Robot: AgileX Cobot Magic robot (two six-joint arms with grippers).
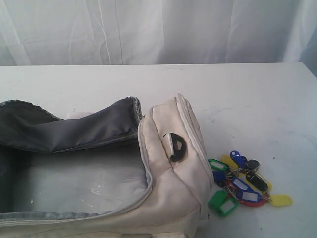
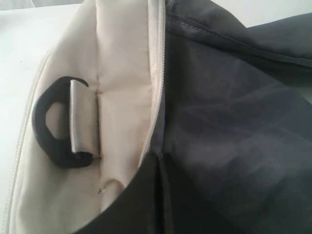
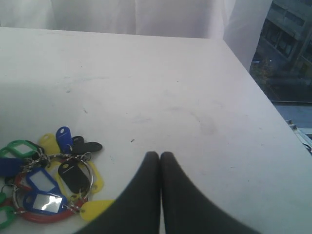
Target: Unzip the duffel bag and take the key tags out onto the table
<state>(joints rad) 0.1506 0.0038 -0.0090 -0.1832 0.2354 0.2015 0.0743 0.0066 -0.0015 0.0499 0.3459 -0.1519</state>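
Note:
The cream duffel bag lies unzipped on the white table, its dark grey lining showing and a black D-ring on its end. The key tags lie in a bunch on the table just right of that end. Neither gripper shows in the exterior view. In the left wrist view my left gripper is shut, its tips close over the bag's zipper edge between the D-ring and the lining. My right gripper hangs shut and empty above bare table, beside the key tags.
A white curtain hangs behind the table's far edge. In the right wrist view the table's side edge runs close by, with a window beyond it.

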